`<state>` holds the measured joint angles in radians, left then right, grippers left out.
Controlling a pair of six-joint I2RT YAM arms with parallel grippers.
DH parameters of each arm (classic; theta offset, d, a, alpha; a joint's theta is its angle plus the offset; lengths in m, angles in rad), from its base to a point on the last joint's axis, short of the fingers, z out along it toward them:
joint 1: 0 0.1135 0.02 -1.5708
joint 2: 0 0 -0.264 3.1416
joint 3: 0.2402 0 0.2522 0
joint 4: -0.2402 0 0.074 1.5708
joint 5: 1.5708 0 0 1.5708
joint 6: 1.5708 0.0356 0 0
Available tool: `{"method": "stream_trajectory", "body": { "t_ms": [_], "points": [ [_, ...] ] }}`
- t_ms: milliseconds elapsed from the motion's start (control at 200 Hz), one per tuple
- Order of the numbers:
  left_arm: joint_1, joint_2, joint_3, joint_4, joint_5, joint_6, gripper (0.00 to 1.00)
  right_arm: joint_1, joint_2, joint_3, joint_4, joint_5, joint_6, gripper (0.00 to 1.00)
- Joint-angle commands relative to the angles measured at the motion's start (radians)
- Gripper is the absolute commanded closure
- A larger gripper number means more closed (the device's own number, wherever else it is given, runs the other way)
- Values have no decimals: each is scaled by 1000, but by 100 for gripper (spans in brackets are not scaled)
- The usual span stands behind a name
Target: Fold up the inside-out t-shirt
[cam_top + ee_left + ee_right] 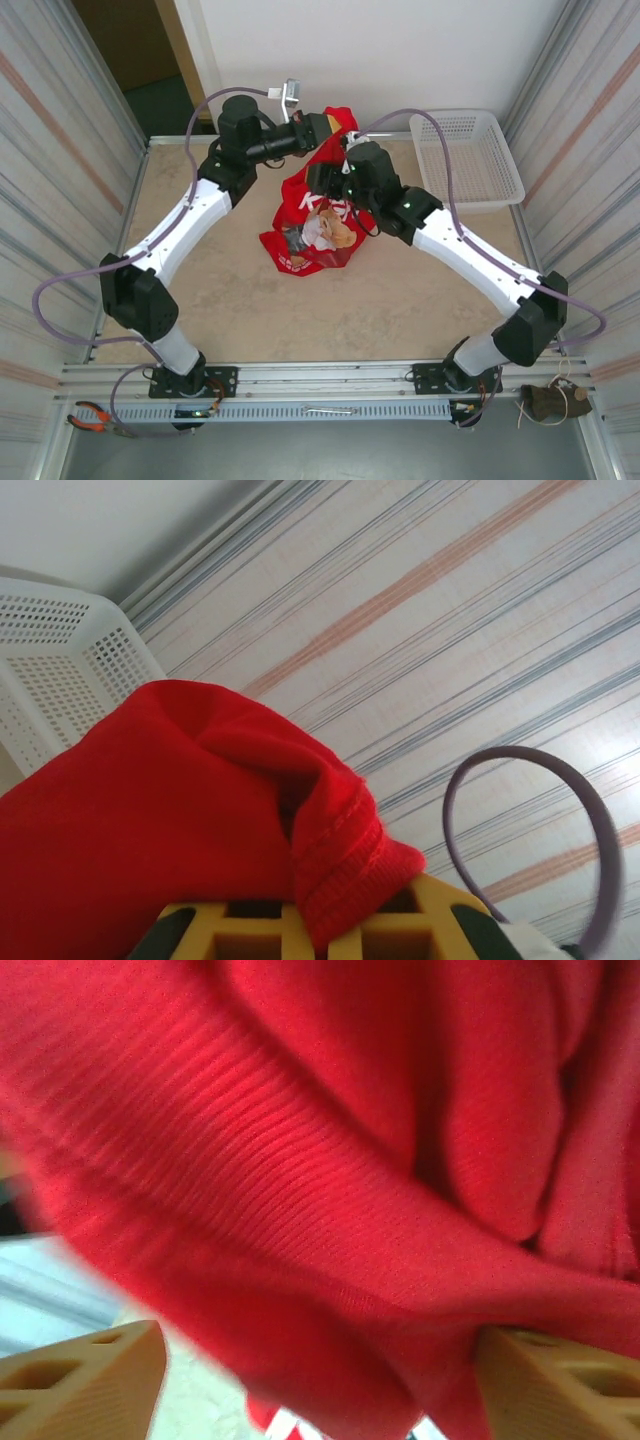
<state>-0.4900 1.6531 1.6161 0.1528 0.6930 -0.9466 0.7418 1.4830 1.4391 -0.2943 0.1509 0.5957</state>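
My left gripper [320, 925] is clenched on a stitched hem of the red t-shirt [150, 810]. In its wrist camera I see the cloth squeezed between the two yellow fingers [445, 905] and bulging out above them. A purple cable [600, 820] makes a loop just beside this gripper.

From the top camera, the left gripper is raised over the far part of the table [300, 310]. The t-shirt hangs down from it as a crumpled bunch, and its lower end seems to reach the table near the middle. A white-and-yellow print [325, 225] shows on the lower folds.

My right gripper [320, 1380] is just beside the left one and a little nearer to me, against the hanging cloth. In its own camera the two fingers stand well apart, released, and red ribbed cloth passes across the gap between them. The cloth touches the right finger. At the left finger a bit of pale surface shows between cloth and finger. I cannot tell if any fold is really inside the jaws.

A white mesh basket [470, 160] stands at the far right corner of the table, apart from the t-shirt.
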Motion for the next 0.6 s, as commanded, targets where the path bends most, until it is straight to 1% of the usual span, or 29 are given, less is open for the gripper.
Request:
{"method": "stream_trajectory", "body": {
  "t_ms": [0, 5, 60, 75, 110, 130, 200, 255, 341, 401, 511, 596],
  "points": [
    [-3, -43, 12, 60, -21, -13, 100, -61, -11, -39, 31, -8, 54, 97],
    [-3, -41, 12, 60, -22, -13, 100, -66, -12, -41, 33, -12, 54, 100],
    [-2, -29, 28, 46, -26, -13, 100, -107, -30, -74, 72, -103, 50, 100],
    [-1, -23, 38, 40, -26, -9, 96, -118, -34, -90, 87, -133, 48, 100],
    [4, -9, 57, 25, -16, -2, 81, -146, -52, -121, 125, -196, 41, 100],
    [10, 3, 74, 17, -11, 0, 74, -165, -63, -141, 147, -246, 36, 100],
    [45, 23, 106, -9, 2, 31, 58, -226, -94, -197, 210, -412, 18, 100],
    [80, 24, 107, -46, 8, 69, 50, -260, -114, -219, 211, -495, -7, 100],
    [127, -10, 34, -44, 27, 108, 45, -301, -141, -232, 191, -590, -38, 100],
    [140, -58, -56, -49, 22, 173, 43, -326, -157, -242, 182, -641, -48, 100],
    [126, -133, -221, -71, -2, 290, 40, -354, -172, -256, 172, -690, -54, 100],
    [99, -175, -327, -67, -60, 361, 39, -359, -177, -264, 173, -724, -55, 100]
  ]
}}
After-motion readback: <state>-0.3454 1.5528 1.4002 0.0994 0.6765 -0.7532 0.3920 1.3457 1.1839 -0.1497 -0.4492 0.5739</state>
